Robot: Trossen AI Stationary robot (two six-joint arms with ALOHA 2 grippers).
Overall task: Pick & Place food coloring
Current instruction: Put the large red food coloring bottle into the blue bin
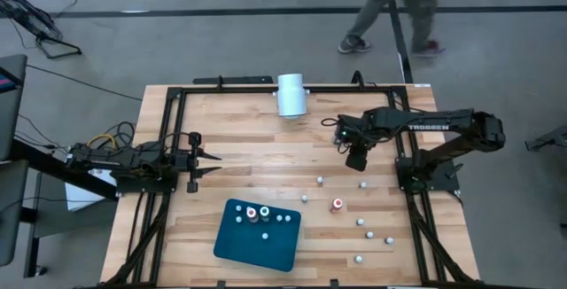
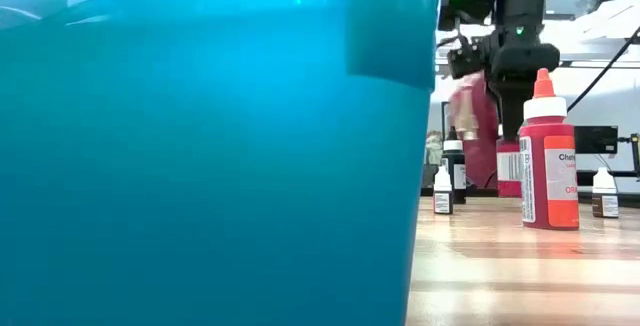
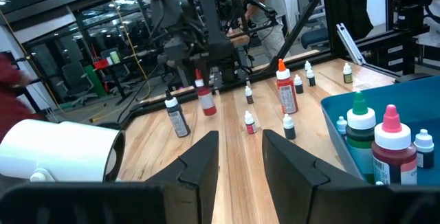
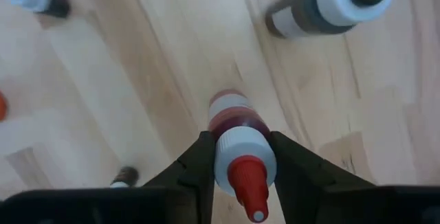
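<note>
High view: bottles (image 1: 257, 214) in tray (image 1: 232, 246)

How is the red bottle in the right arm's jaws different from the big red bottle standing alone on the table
The held red bottle is clamped between the right gripper jaws and looks lifted off the wood; the freestanding red bottle stands untouched on the table. The held one has a red nozzle; the freestanding one's is orange. The freestanding one looks bigger in the left wrist view. Both are upright, with red bodies, white collars and pointed tips.
</note>
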